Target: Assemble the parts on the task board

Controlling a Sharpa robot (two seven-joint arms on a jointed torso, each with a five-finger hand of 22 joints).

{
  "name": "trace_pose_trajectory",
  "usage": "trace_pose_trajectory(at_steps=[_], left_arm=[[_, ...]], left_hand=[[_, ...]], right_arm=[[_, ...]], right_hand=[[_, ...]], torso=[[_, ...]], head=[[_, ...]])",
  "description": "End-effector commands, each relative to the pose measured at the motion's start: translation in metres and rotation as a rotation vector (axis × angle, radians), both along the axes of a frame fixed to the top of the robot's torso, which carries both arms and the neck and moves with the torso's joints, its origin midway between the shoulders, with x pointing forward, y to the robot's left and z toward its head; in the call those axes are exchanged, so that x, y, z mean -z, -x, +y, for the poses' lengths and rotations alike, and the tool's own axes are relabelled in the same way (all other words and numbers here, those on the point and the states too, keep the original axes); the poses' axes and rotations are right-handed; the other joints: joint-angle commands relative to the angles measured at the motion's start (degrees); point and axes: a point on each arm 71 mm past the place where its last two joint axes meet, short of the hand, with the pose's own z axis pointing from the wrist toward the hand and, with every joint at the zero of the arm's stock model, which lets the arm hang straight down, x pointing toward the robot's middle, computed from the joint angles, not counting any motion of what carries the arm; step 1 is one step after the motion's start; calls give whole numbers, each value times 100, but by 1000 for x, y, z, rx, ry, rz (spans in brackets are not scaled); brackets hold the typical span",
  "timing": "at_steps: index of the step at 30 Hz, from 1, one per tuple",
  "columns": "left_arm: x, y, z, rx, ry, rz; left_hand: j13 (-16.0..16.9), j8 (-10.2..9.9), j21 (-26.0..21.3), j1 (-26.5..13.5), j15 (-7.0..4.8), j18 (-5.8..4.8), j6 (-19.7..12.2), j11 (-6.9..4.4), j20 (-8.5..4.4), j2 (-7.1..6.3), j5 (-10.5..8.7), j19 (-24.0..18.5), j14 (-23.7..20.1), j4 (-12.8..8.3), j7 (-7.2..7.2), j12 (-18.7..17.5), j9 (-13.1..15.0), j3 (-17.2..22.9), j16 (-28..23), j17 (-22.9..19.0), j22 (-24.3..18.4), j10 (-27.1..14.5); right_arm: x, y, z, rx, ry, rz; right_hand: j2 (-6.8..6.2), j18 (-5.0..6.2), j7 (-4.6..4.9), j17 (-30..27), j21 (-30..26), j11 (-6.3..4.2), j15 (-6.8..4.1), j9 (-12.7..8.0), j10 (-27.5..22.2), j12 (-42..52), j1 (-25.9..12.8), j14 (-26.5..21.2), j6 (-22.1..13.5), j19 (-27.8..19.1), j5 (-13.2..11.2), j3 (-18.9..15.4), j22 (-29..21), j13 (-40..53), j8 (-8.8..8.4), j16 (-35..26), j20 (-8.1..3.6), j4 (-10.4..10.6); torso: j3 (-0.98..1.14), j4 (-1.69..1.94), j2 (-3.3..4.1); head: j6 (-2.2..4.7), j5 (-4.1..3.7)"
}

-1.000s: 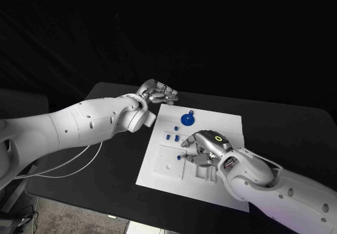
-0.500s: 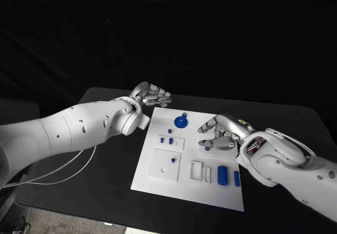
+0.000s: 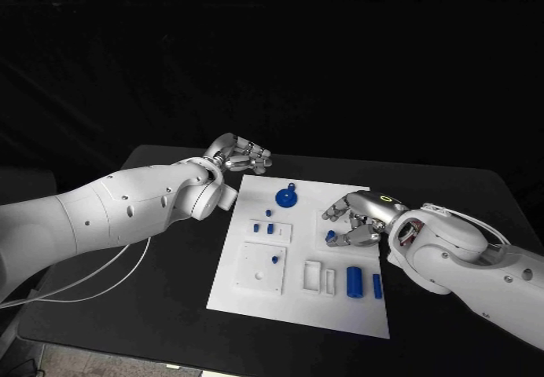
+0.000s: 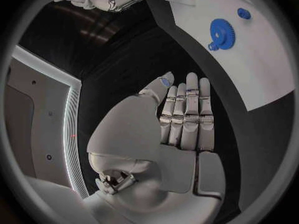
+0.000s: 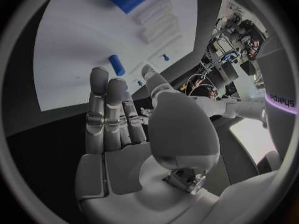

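Observation:
The white task board (image 3: 340, 314) lies mid-table. A blue gear (image 3: 287, 196) sits at its far end, and the left wrist view shows the gear (image 4: 221, 32) too. Small blue pegs (image 3: 264, 228) stand beside a raised white block (image 3: 262, 269). Two blue cylinders (image 3: 356, 281) lie near the board's right edge. My right hand (image 3: 357, 216) hovers over the right side, fingers loosely bent, holding nothing. A short blue peg (image 3: 331, 234) lies just off its fingertips, on the board (image 5: 74, 40) as peg (image 5: 116, 64). My left hand (image 3: 240, 153) floats off the far-left corner, fingers (image 4: 187, 109) straight and empty.
The black table (image 3: 170, 298) surrounds the board. Two white slotted recesses (image 3: 320, 276) sit between the raised block and the cylinders. A thin white cable (image 3: 102, 275) trails under my left arm. Black tabletop lies to the board's left and right.
My right hand moved from the board's middle and drew toward the right far side, uncovering the two blue cylinders. The left hand stays put; the camera view shifted slightly.

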Motion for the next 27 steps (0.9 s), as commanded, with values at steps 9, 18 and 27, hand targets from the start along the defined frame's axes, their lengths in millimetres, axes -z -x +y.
trace_pose_trajectory(at_steps=[9,18,27], left_arm=[[-1,0,-3,16,7,3],[-1,0,-2,12,6,2],[-1,0,-1,10,6,2]], left_hand=[[3,3,-33,-24,15,-30,-23,3,18,16,-35,-13,-31,28,32,-3,6,-3,36,-8,-5,-43],[3,4,-32,-24,15,-27,-23,5,21,17,-31,-10,-32,31,31,-3,7,-2,37,-8,-17,-51],[3,4,-32,-24,15,-27,-23,5,21,17,-31,-10,-32,31,31,-3,7,-2,37,-8,-17,-51]], right_arm=[[13,-7,6,-2,118,-42],[25,-4,10,-25,160,-28],[27,-4,11,-32,168,-31]], right_hand=[[39,15,91,0,35,17,74,1,174,20,-39,25,219,213,-580,842,-35,-7,-23,27,65,-252],[119,92,140,-23,81,-13,149,3,644,18,-300,3,412,198,-617,1735,-14,-7,-20,94,151,-725],[110,15,174,-18,102,-112,94,6,1016,23,-513,16,601,197,-619,2244,29,-1,-15,93,85,-783]], torso=[[-23,16,2],[-22,0,-1],[-23,1,-3]], head=[[35,-14],[0,28],[-23,17]])
